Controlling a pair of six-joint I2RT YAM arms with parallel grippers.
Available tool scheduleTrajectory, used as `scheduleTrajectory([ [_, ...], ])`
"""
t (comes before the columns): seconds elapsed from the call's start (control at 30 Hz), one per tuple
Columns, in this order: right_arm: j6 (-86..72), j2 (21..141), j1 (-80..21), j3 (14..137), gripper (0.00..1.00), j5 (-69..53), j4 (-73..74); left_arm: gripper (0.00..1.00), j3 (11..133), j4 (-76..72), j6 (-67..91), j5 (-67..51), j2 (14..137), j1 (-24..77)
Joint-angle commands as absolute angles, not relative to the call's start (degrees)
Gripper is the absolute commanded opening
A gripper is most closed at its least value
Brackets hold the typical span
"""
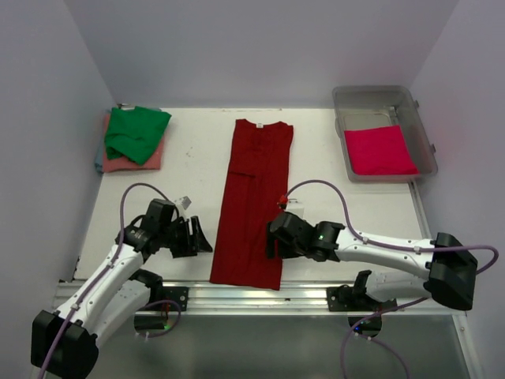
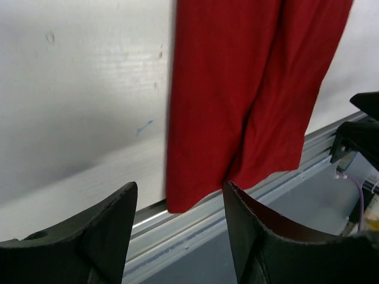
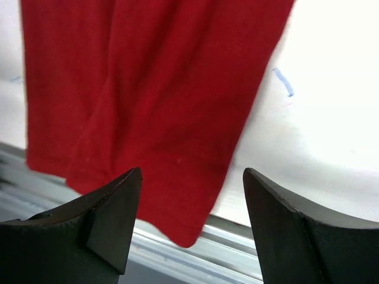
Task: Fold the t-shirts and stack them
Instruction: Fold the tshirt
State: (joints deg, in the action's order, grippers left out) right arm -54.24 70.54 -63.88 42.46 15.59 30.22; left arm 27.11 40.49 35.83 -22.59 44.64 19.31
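A large dark red t-shirt [image 1: 254, 201] lies flat in a long narrow strip down the middle of the table, its hem over the near edge. It also shows in the left wrist view [image 2: 237, 89] and the right wrist view [image 3: 148, 89]. My left gripper [image 1: 203, 238] is open and empty just left of the shirt's lower edge. My right gripper [image 1: 272, 241] is open and empty at the shirt's lower right edge. A green t-shirt [image 1: 136, 131] lies on a salmon pink t-shirt [image 1: 146, 160] at the back left. A bright pinkish-red t-shirt [image 1: 379, 150] lies in the tub.
A clear plastic tub [image 1: 421, 134] stands at the back right. A metal rail [image 1: 316, 294] runs along the table's near edge. White walls close in the table on three sides.
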Motion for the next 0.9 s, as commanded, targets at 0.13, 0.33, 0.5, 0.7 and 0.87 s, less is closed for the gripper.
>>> scheduleTrajectory([
  [0.13, -64.7, 68.1, -65.2, 34.7, 0.73, 6.2, 17.8, 0.63, 21.8, 42.7, 36.3, -31.7, 47.1, 21.6],
  [0.33, -68.7, 67.9, -67.7, 31.6, 0.72, 5.8, 16.4, 0.63, 20.6, 43.4, 32.6, -35.1, 51.9, 22.4],
  [0.5, -71.7, 67.2, -69.0, 29.2, 0.68, 5.4, 16.4, 0.62, 18.1, 39.4, 32.5, -37.5, 54.5, 22.9],
  [0.7, -74.4, 65.2, -70.2, 27.5, 0.60, 5.8, 18.9, 0.60, 17.5, 37.0, 32.3, -37.4, 57.7, 23.6],
  [0.87, -77.3, 63.8, -72.3, 27.2, 0.58, 7.1, 22.0, 0.59, 17.6, 35.6, 32.9, -37.4, 59.4, 24.6],
])
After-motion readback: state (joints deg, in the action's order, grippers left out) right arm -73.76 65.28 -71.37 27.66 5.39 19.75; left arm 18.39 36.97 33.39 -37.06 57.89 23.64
